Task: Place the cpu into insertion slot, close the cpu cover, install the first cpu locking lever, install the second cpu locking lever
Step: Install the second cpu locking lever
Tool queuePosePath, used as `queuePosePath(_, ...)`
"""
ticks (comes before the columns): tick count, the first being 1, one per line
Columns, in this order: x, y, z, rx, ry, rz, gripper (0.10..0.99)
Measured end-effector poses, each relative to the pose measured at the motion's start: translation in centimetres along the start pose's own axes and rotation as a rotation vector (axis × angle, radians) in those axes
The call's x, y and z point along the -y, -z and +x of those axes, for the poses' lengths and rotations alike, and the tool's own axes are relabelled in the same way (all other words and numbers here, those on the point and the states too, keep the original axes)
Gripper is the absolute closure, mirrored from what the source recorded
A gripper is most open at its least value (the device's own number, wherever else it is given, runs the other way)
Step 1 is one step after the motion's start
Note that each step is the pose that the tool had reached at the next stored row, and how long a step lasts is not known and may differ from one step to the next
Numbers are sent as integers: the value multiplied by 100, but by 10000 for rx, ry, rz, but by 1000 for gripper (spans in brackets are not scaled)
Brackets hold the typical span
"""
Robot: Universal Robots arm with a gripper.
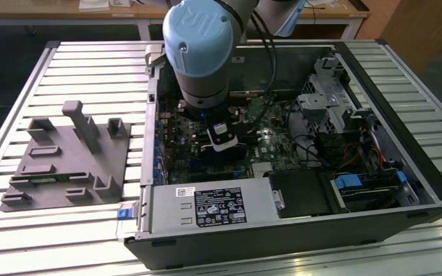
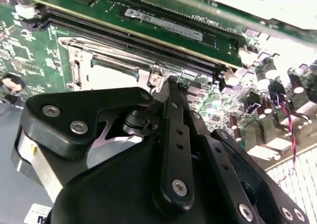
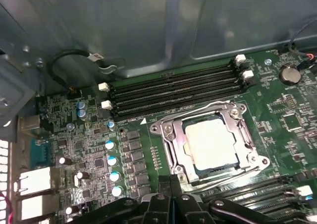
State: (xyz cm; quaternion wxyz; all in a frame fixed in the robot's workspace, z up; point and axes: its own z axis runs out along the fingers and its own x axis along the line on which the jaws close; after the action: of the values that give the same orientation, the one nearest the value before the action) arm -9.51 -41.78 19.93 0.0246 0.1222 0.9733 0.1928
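We see the cpu (image 3: pixel 210 144) lying flat in the insertion slot (image 3: pixel 171 140), under the cpu cover (image 3: pixel 242 130). The fingers (image 3: pixel 171 184), pressed together, are by a corner of the cpu cover.

One cpu (image 3: pixel 212 145), one cpu cover (image 3: pixel 171 137) — four long memory slots (image 3: pixel 173 87) beside them.

In the exterior view, the arm (image 1: pixel 198 52) hides the insertion slot, and its upper part is cut off by the picture's edge. In the second wrist view, the black gripper (image 2: pixel 166 83) covers part of the cpu cover (image 2: pixel 99 60). In the first wrist view, the gripper's rear part is cut off by the edge.
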Motion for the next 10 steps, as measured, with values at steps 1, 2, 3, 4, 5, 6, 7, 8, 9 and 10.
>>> queuePosePath(1, -6, 13, -1, 20, -3, 60, 980)
queuePosePath(2, -12, 28, -2, 44, -8, 148, 980)
queuePosePath(3, -18, 41, -5, 68, -14, 230, 980)
queuePosePath(4, -23, 52, -9, 89, -21, 301, 980)
queuePosePath(5, -28, 61, -13, 108, -33, 373, 980)
queuePosePath(6, -32, 66, -20, 124, -48, 437, 980)
queuePosePath(7, -35, 67, -29, 136, -64, 494, 980)
queuePosePath(8, -39, 66, -42, 144, -78, 550, 980)
queuePosePath(9, -42, 64, -59, 152, -91, 614, 980)
queuePosePath(10, -47, 63, -77, 155, -99, 672, 980)
